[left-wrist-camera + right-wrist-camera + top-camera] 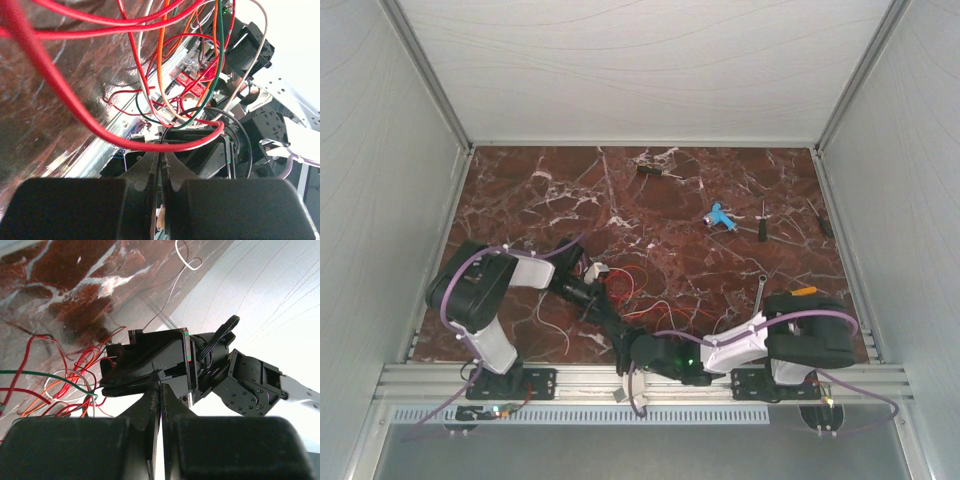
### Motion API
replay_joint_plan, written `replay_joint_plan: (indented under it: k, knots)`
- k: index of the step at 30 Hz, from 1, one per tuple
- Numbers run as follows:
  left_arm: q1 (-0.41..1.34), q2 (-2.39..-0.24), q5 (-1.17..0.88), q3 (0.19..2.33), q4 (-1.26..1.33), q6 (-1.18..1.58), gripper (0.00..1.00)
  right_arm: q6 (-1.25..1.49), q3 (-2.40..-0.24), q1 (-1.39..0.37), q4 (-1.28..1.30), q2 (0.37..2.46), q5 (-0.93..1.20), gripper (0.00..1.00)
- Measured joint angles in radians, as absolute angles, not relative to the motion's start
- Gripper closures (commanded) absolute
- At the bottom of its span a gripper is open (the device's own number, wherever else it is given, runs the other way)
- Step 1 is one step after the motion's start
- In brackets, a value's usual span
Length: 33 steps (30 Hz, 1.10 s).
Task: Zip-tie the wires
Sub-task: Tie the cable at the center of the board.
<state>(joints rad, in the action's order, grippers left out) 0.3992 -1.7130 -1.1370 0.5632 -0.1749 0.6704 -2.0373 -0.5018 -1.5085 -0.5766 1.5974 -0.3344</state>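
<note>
left end effector (162,150) closed beside wires (67,102)

near red wire strand (47,80): blurred, runs off top-left edge
tangle of thin red and white wires (638,285): too fine overhead to separate strands
thin black loop (243,136): wire or zip tie, cannot tell
left gripper (161,152): body cropped at bottom edge

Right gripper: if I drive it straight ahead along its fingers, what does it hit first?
The left gripper, directly ahead of the right gripper's shut tips and seemingly almost touching, though depth is unclear. The wires lie left of that line.
</note>
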Motion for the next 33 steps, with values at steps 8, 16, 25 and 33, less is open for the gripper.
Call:
replay_joint_plan:
  k: [8, 16, 25, 33]
  knots:
    - [0.399, -1.713, -1.137, 0.563, -0.175, 0.67, 1.0, -2.046, -0.499, -1.533, -0.619, 1.655, -0.37, 1.0]
    - [0.399, -1.713, -1.133, 0.563, -0.173, 0.67, 1.0, -2.057, -0.503, -1.529, -0.648, 1.686, -0.378, 1.0]
    - [0.399, -1.713, -1.133, 0.563, -0.173, 0.67, 1.0, -2.045, -0.502, -1.528, -0.667, 1.691, -0.378, 0.92]
    - [0.399, -1.713, -1.129, 0.563, -0.167, 0.672, 1.0, -2.024, -0.492, -1.523, -0.686, 1.684, -0.377, 0.82]
